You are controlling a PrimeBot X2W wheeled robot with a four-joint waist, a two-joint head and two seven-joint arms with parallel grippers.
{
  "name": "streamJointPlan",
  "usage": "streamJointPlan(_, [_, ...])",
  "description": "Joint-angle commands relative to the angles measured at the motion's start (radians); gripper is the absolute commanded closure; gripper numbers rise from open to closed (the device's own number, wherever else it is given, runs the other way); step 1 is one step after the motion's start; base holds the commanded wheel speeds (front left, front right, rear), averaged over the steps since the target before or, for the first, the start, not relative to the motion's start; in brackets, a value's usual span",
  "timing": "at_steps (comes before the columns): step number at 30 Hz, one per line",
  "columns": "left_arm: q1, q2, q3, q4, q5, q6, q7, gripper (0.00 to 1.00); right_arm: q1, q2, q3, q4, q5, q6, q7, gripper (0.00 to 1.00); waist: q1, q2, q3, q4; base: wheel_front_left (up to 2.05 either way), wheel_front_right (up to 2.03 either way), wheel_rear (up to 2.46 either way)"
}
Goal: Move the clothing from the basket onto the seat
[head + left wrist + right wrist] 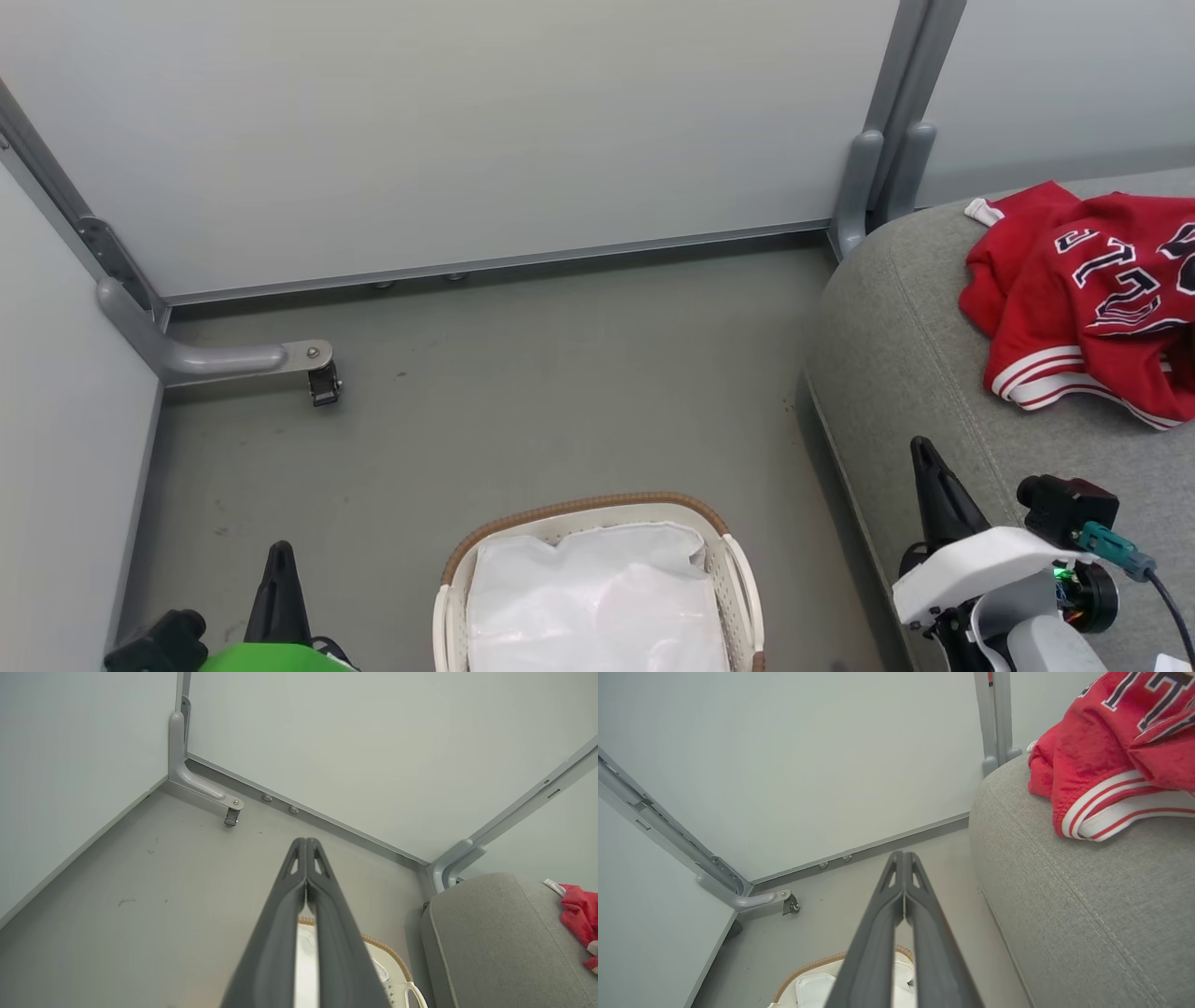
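The red clothing (pixel 1088 289), with white trim and dark lettering, lies crumpled on the grey seat (pixel 915 373) at the right; it also appears as the red clothing (pixel 1106 751) on the seat (pixel 1087 896) in the right wrist view. On the floor at bottom centre stands the basket (pixel 738 579), with only its white liner (pixel 597 597) showing inside. My left gripper (pixel 279 548) is shut and empty at the lower left, left of the basket. Also shut and empty, my right gripper (pixel 922 446) hangs over the seat's left edge.
Pale partition panels (pixel 467 131) wall in the grey floor (pixel 523 392) behind and to the left. A grey bracket foot with a caster (pixel 322 383) juts out at the left corner. Grey posts (pixel 882 177) stand beside the seat's back corner.
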Motion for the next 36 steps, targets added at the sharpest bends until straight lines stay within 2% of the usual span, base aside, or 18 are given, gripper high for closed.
streamJointPlan(1, [-0.033, 0.002, 0.007, -0.019, -0.042, -0.007, 0.01, 1.0, -0.01, -0.005, -0.009, -0.02, 0.045, 0.0, 0.009, 1.0, 0.0, 0.0, 0.0, -0.001, 0.0, 0.0, 0.0])
streamJointPlan(18, [-0.068, 0.003, 0.034, -0.025, -0.273, -0.024, 0.077, 1.0, -0.007, -0.006, -0.042, -0.038, 0.308, 0.0, 0.076, 1.0, 0.0, 0.0, 0.0, -0.012, 0.0, 0.0, 0.0])
streamJointPlan(36, [-0.098, 0.003, 0.058, -0.03, -0.476, -0.039, 0.136, 1.0, -0.004, -0.007, -0.072, -0.053, 0.539, -0.001, 0.135, 1.0, 0.0, 0.0, 0.0, -0.023, 0.0, 0.0, 0.0])
